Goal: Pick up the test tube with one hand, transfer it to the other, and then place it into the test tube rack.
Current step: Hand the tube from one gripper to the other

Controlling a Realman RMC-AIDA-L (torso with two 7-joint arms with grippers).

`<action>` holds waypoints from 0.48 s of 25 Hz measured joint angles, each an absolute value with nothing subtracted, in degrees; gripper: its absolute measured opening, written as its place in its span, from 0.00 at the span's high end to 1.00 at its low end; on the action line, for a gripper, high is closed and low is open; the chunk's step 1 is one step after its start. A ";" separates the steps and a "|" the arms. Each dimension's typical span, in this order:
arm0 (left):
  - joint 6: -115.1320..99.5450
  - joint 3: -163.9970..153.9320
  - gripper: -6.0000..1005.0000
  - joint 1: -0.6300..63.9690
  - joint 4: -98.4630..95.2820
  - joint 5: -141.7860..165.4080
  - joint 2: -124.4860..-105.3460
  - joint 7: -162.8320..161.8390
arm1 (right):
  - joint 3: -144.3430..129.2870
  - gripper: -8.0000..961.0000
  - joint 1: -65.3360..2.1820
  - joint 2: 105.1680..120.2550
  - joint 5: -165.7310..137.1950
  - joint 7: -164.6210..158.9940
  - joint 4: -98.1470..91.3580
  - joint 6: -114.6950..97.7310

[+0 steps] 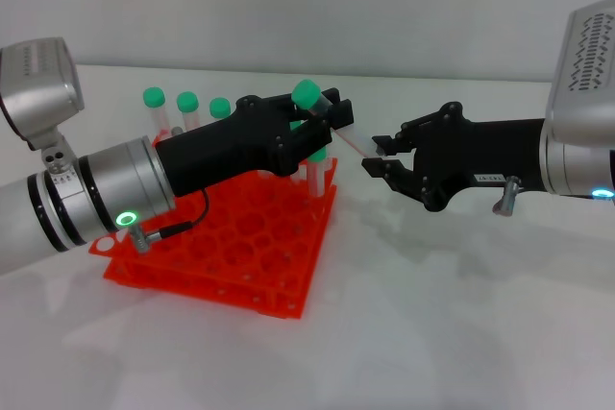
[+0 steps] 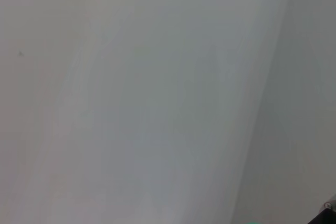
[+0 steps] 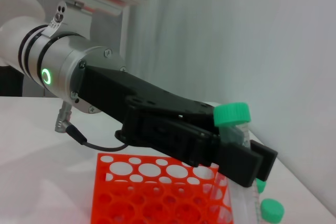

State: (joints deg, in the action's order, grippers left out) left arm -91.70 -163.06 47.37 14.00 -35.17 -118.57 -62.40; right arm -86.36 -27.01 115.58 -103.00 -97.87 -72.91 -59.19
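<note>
1. Now, head view: the left black fingered gripper [image 1: 322, 117] pinches the slim clear green-capped test tube [image 1: 332, 122] above the far corner of the bright orange-red holed plastic rack [image 1: 231, 247] on the white bench [image 1: 432, 314]; the right black clawed gripper [image 1: 380, 156], nearly shut, holds the tube's tip.
2. Left wrist view: blank wall only.
3. Right wrist view: tube clamped just below its cap. My call: open the right gripper and back it straight off, then upright the tube over a free hole.

the left gripper [image 1: 322, 117] hides a short part of the test tube [image 1: 309, 96], and the tube's tip is held by the right gripper [image 1: 380, 156]. the left forearm covers the test tube rack [image 1: 231, 256] on its left. the left wrist view gives only blank white.
</note>
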 joint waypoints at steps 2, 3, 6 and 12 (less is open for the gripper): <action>-91.69 -163.05 0.78 47.38 14.03 -35.21 -118.57 -62.27 | -86.56 0.79 -27.10 115.56 -103.07 -97.78 -72.90 -58.97; -91.68 -163.05 0.78 47.41 14.01 -35.23 -118.56 -62.19 | -86.67 0.79 -27.13 115.54 -103.09 -97.76 -72.88 -58.80; -91.66 -163.04 0.78 47.55 14.06 -35.23 -118.56 -62.06 | -87.07 0.78 -27.16 115.51 -103.36 -97.66 -72.84 -58.57; -91.79 -162.98 0.78 47.84 14.32 -36.02 -118.53 -61.89 | -88.23 0.72 -27.41 115.45 -103.96 -97.55 -71.84 -57.45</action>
State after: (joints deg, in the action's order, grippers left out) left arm -91.79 -162.98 47.84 14.32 -36.02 -118.53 -61.89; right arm -88.23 -27.41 115.45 -103.96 -97.56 -71.84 -57.45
